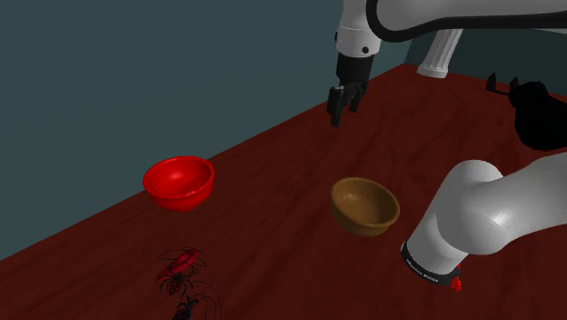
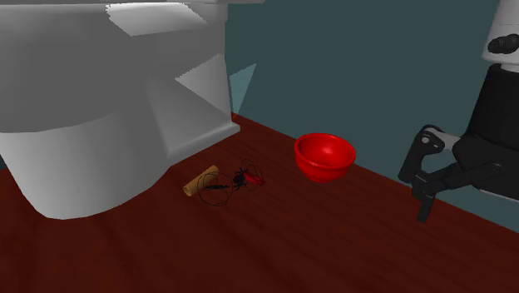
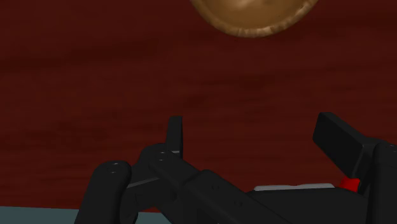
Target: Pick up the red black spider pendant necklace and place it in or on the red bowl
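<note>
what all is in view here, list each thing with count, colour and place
red bowl: 1, red, on the table near the wall
brown bowl: 1, brown, on the table near the arm
spider necklace: 1, red and black, flat on the table, apart from the red bowl
short cylinder: 1, tan, next to the necklace
large object: 1, white, second exterior view's left
table: 1, dark reddish wood
wall: 1, teal
arm: 1, white
gripper: 1, black, open, above the table
</note>
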Action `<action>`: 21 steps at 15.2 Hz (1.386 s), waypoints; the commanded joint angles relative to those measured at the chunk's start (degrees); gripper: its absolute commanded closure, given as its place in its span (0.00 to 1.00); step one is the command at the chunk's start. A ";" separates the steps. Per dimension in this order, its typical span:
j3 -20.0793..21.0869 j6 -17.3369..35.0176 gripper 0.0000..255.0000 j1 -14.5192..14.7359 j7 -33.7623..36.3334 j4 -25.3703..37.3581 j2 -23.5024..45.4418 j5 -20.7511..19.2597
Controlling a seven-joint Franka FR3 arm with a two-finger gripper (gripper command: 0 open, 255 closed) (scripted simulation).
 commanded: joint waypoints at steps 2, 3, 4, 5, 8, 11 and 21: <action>0.88 0.90 0.00 0.54 1.00 -0.39 0.61 0.84; 1.77 1.82 0.00 1.09 2.00 -0.72 1.28 1.66; 2.65 2.76 0.00 1.63 2.99 -0.99 2.01 2.47; 3.54 3.72 0.00 2.16 3.96 -1.21 2.80 3.26; 6.24 6.67 0.00 3.71 6.85 -1.49 5.52 5.50; 8.96 9.70 0.00 5.15 9.67 -1.24 8.75 7.49; 18.01 19.53 0.00 8.76 19.16 3.57 22.61 11.05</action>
